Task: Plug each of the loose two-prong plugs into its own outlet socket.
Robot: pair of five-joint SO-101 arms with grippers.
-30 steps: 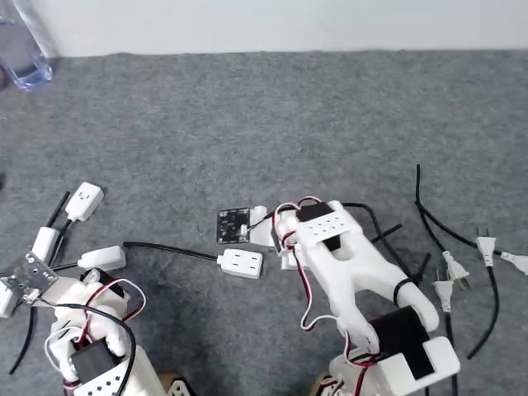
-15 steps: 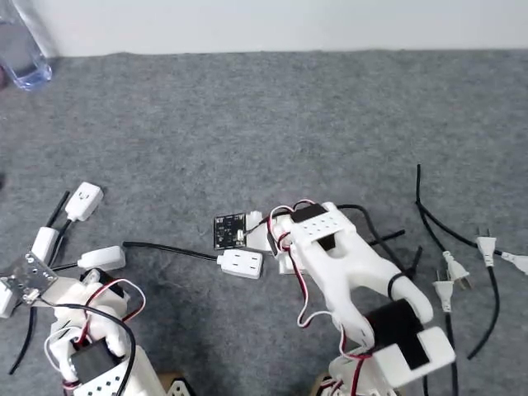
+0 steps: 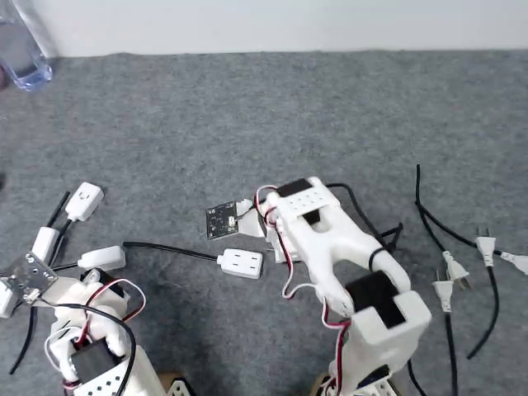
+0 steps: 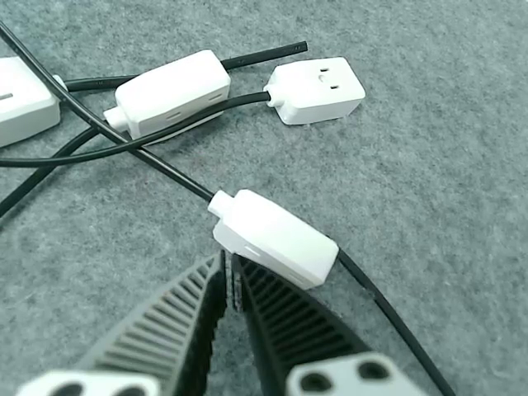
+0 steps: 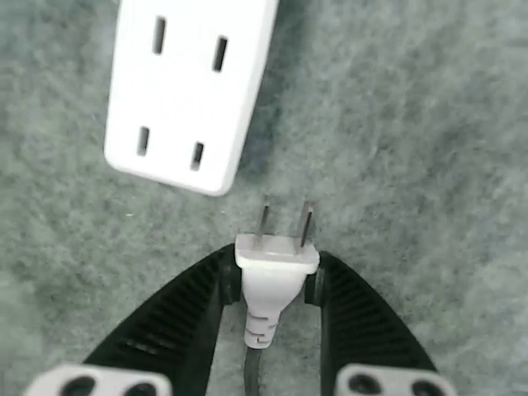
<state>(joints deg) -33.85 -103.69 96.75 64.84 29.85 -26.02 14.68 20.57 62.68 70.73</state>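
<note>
My right gripper [image 5: 272,276] is shut on a white two-prong plug [image 5: 275,262]. Its prongs point at a white outlet block [image 5: 191,89] a short way ahead, not touching it. From above, the right arm [image 3: 330,239] stands over the table's middle, beside that outlet block [image 3: 241,262]. My left gripper [image 4: 229,285] is shut with nothing in it, its tips beside a white corded socket [image 4: 276,238]. More white sockets [image 4: 316,89] [image 4: 172,91] lie past it. Four loose plugs [image 3: 484,244] [image 3: 453,268] [image 3: 443,290] lie at the right.
Black cords [image 3: 425,214] trail across the grey carpet on the right, and a black cord [image 3: 169,250] runs from the outlet block to the left cluster of sockets [image 3: 85,200]. A clear bottle [image 3: 21,49] stands at the back left corner.
The right arm has swung left and a little farther from its base with the plug in its gripper. The outlet block and the left arm have stayed put.
</note>
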